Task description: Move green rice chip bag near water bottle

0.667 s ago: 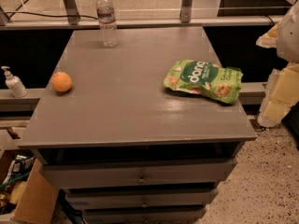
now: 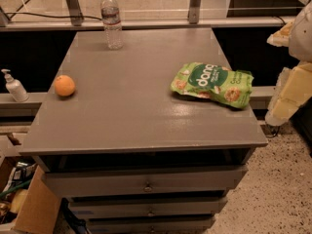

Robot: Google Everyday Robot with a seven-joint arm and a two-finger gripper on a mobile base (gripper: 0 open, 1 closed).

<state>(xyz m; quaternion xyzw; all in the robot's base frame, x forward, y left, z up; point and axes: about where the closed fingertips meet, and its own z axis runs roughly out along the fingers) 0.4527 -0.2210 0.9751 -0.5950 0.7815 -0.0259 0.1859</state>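
The green rice chip bag [image 2: 212, 84] lies flat near the right edge of the grey cabinet top [image 2: 126, 116], with its white "dang" lettering facing up. The water bottle [image 2: 111, 19] stands upright at the far edge, left of centre, clear with a white cap and a label band. My gripper [image 2: 291, 92] shows as cream and white shapes at the right border, off the cabinet's right side. It is a little right of the bag and apart from it. It holds nothing that I can see.
An orange [image 2: 64, 86] sits near the left edge of the top. A white pump dispenser [image 2: 14, 86] stands on a ledge to the left. A railing [image 2: 146, 23] runs behind. Drawers [image 2: 146, 182] are below, and a cardboard box [image 2: 29, 213] is at lower left.
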